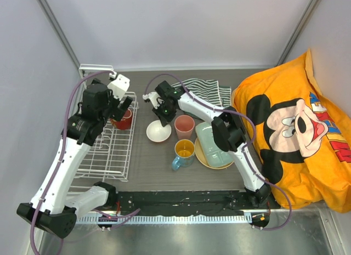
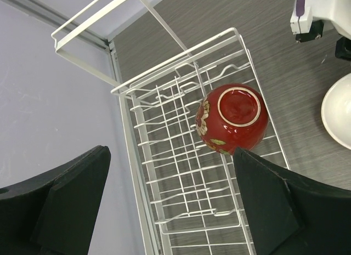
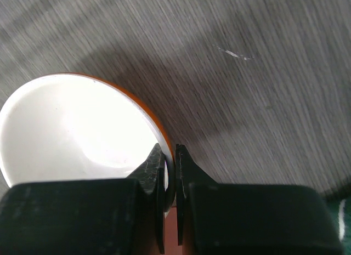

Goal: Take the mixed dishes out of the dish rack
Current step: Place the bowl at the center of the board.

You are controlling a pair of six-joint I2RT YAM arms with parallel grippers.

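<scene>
On the grey wood-grain table (image 1: pixel 159 173), a white wire-grid dish rack (image 1: pixel 107 156) holds a glossy dark red bowl (image 2: pixel 233 118), bottom up at its far right corner. The left gripper (image 2: pixel 171 156) hangs over the rack with its jaws spread wide and nothing between them. Just right of the rack, the right gripper (image 3: pixel 170 156) is clamped on the rim of a cream bowl (image 3: pixel 71 129); farther right sit a pink cup (image 1: pixel 184 125), a light blue mug (image 1: pixel 184 149) and a pale green tray (image 1: pixel 213 142).
</scene>
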